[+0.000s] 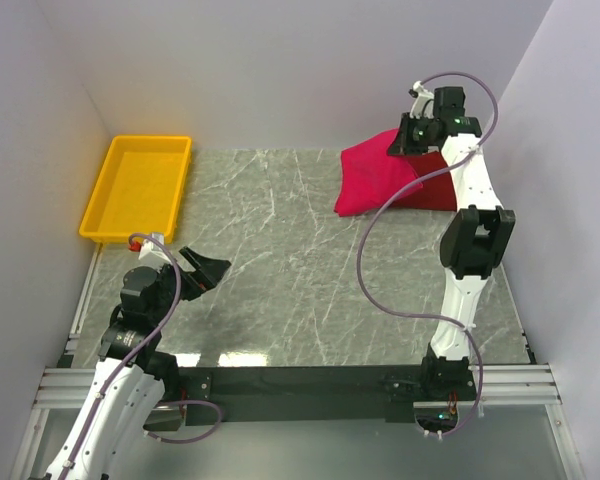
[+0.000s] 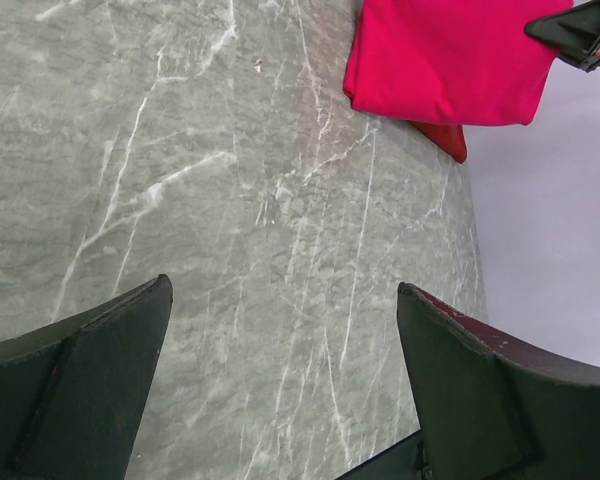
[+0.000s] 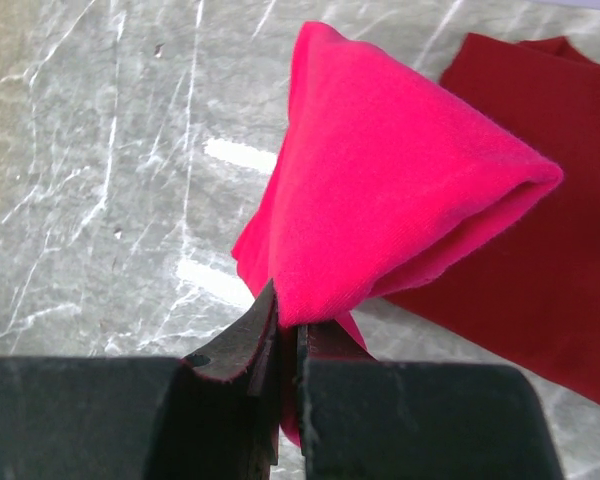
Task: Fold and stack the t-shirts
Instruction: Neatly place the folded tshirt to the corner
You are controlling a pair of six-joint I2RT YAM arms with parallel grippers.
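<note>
My right gripper (image 1: 408, 140) (image 3: 290, 330) is shut on a bunched fold of the crimson-pink t-shirt (image 1: 375, 180) (image 3: 380, 180) at the table's far right, and the cloth is pulled up from the table. The darker maroon t-shirt (image 1: 435, 192) (image 3: 540, 230) lies flat under it and to its right. In the left wrist view the pink t-shirt (image 2: 450, 60) covers all but a corner of the maroon one (image 2: 445, 138). Over the near left of the table my left gripper (image 1: 202, 270) (image 2: 285, 300) stands wide open, with only bare marble between its fingers.
A yellow plastic tray (image 1: 183, 185) sits at the far left with nothing showing inside it. White walls close in the table on the left, back and right. The right arm's cable (image 1: 365, 250) hangs in a loop over the table's right half.
</note>
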